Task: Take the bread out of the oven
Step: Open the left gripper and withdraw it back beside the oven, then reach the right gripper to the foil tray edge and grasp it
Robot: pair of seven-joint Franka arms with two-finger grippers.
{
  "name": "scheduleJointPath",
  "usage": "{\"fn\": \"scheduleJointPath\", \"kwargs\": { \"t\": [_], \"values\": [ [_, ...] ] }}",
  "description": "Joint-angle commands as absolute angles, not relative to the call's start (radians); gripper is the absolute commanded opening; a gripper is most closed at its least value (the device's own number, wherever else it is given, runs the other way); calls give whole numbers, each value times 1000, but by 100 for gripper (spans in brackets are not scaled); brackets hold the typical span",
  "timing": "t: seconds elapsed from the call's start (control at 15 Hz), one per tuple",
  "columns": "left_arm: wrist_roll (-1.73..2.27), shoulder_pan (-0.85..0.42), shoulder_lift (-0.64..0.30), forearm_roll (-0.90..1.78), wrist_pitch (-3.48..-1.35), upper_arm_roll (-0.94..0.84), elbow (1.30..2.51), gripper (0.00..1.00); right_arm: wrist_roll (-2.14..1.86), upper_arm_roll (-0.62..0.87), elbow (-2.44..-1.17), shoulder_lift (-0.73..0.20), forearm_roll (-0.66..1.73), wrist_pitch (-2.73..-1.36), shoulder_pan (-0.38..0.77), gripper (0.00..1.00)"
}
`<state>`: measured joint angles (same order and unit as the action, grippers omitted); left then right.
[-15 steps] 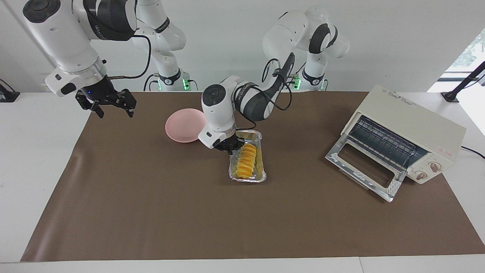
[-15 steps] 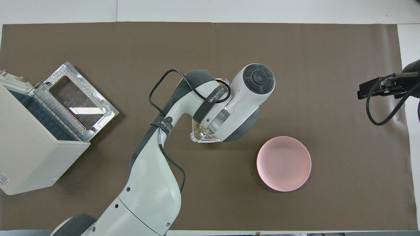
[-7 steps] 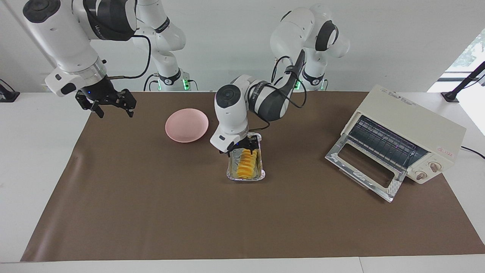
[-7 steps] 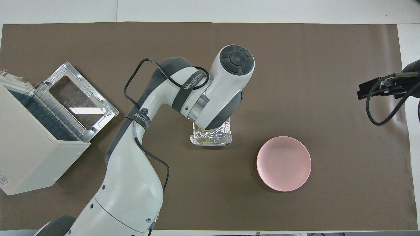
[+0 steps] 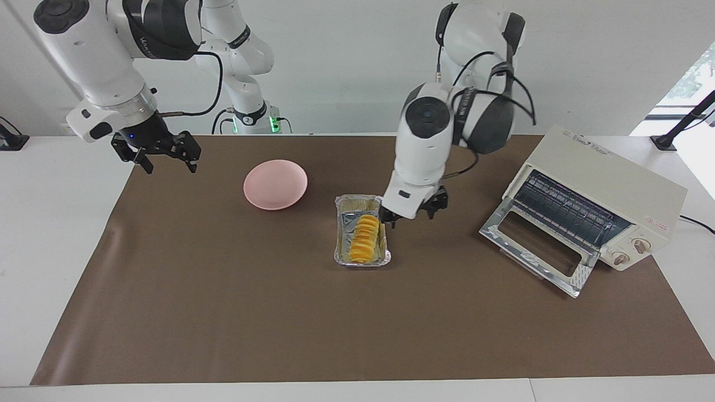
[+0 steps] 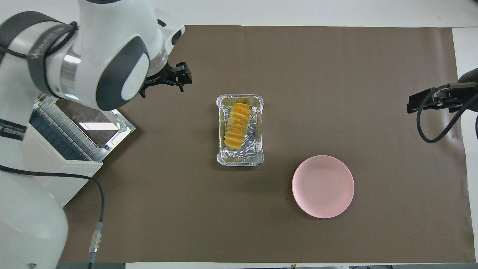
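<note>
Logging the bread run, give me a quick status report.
Left gripper open, raised between foil tray and oven. Right gripper open, waiting at its table end. Bread in tray, out of the oven. Nothing obstructing.

Foil tray [image 6: 257, 129] mid-mat [image 6: 336, 74]; pink plate [image 6: 323, 186] beside it, nearer robots.

Lying open from above in the foil tray [image 5: 362, 258] mid-mat: the bread [image 5: 363, 238]. Hanging empty, fingers spread, over bare mat between tray and oven [image 5: 609, 192]: the left gripper [image 5: 412, 215]. Jutting onto the mat in front of the oven: its dropped door [image 5: 539, 251]. Flanking the tray toward the right arm's end: the pink plate [image 5: 275, 184]. Waiting over the mat's edge: the right gripper [image 5: 165, 152].
</note>
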<state>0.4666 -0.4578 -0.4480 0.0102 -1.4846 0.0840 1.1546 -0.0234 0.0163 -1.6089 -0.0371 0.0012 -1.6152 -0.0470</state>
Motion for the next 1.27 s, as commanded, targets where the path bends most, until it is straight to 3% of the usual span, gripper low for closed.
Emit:
{"fn": "scheduleJointPath", "kwargs": {
  "t": [0.0, 0.27, 0.67, 0.94, 1.2],
  "values": [
    [269, -353, -301, 14, -1424, 74, 1287, 100, -11, 18, -1606, -31, 17, -1600, -54, 100],
    [146, -226, -149, 14, -1296, 75, 1403, 100, -11, 18, -1606, -31, 17, -1600, -52, 100],
    [29, -147, 81, 15, -1308, 45, 1647, 100, -11, 18, -1606, -31, 17, -1600, -54, 100],
    [-20, -126, 84, 23, -1393, 44, 1666, 100, -11, 18, -1606, -31, 17, -1600, -54, 100],
    [-21, -132, 14, 23, -1342, 46, 1606, 100, -11, 18, -1606, -31, 17, -1600, -54, 100]
  ]
}}
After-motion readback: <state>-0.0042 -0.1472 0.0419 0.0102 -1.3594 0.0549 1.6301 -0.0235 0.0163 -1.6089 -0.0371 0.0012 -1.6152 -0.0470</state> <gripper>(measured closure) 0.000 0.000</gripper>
